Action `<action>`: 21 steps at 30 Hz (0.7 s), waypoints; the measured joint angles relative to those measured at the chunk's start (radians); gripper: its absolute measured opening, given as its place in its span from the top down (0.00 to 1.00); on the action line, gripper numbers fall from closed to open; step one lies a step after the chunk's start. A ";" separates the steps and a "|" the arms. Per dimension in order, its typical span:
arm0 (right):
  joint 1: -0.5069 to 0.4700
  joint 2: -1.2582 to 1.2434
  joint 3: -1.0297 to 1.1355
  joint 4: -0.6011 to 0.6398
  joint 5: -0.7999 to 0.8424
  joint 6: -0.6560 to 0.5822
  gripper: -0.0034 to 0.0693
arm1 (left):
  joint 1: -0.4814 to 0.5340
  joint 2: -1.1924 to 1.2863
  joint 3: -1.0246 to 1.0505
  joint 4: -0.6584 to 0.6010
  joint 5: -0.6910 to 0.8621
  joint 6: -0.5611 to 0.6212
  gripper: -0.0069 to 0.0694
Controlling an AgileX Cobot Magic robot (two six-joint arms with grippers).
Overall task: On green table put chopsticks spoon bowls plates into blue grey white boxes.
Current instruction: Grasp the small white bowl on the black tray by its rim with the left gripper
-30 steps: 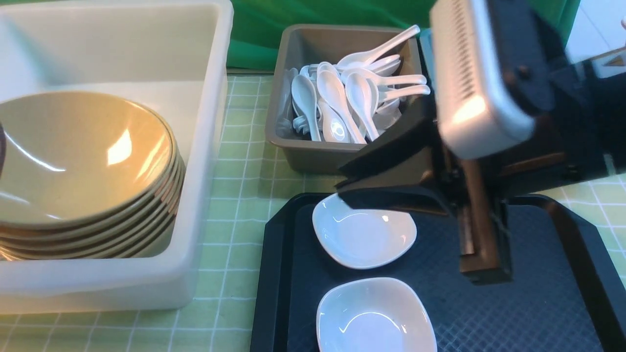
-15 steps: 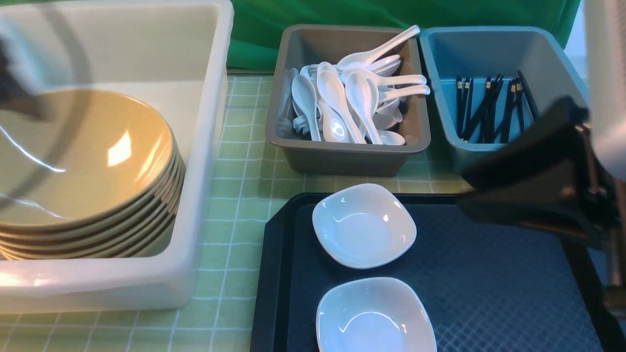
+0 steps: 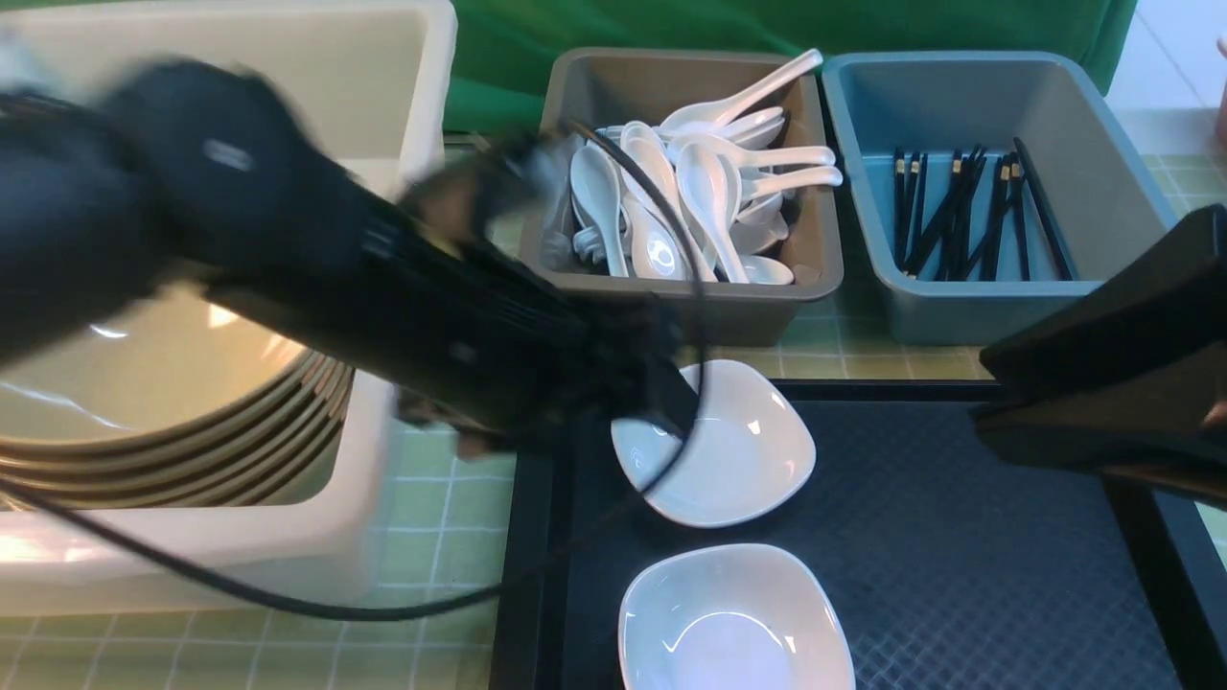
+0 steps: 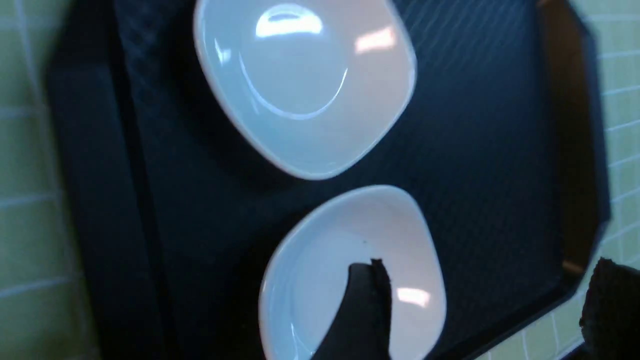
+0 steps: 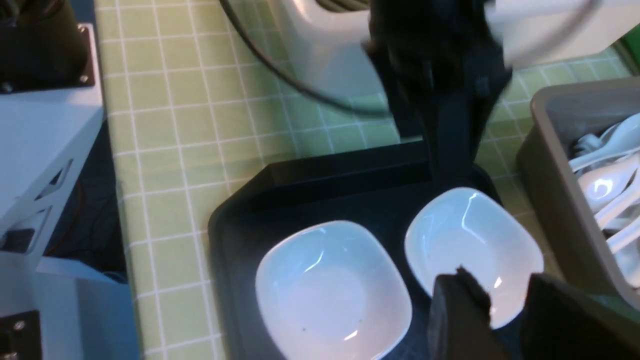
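Two small white plates lie on a black tray (image 3: 959, 575), the far plate (image 3: 738, 450) and the near plate (image 3: 733, 623). My left arm (image 3: 383, 287), blurred, reaches across the white box to the far plate's left edge. The left gripper (image 4: 490, 267) is open and empty, with one finger (image 4: 367, 305) over a plate (image 4: 345, 260). My right arm (image 3: 1112, 383) hangs over the tray's right side. The right gripper (image 5: 500, 282) is a little open and empty, above the tray's right side. Tan bowls (image 3: 173, 374) are stacked in the white box (image 3: 403, 86).
A grey box (image 3: 671, 307) behind the tray holds white spoons (image 3: 690, 182). To its right, the blue box (image 3: 1122, 163) holds black chopsticks (image 3: 959, 211). A black cable (image 3: 288, 599) trails from the left arm over the white box's front. The green checked cloth (image 3: 460, 383) covers the table.
The right arm has pulled back from the tray's middle to its right edge. The left arm has swung from the white box across to the far plate.
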 joint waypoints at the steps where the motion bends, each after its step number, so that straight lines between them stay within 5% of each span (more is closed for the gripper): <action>1: 0.000 -0.001 0.000 0.000 0.005 0.000 0.68 | -0.005 0.034 0.000 0.002 -0.020 -0.022 0.25; 16: 0.000 -0.002 0.000 0.002 0.033 0.005 0.65 | -0.008 0.350 0.000 0.003 -0.296 -0.090 0.26; 21: 0.000 -0.002 0.000 0.003 0.052 0.005 0.64 | -0.003 0.379 -0.001 -0.008 -0.376 -0.058 0.44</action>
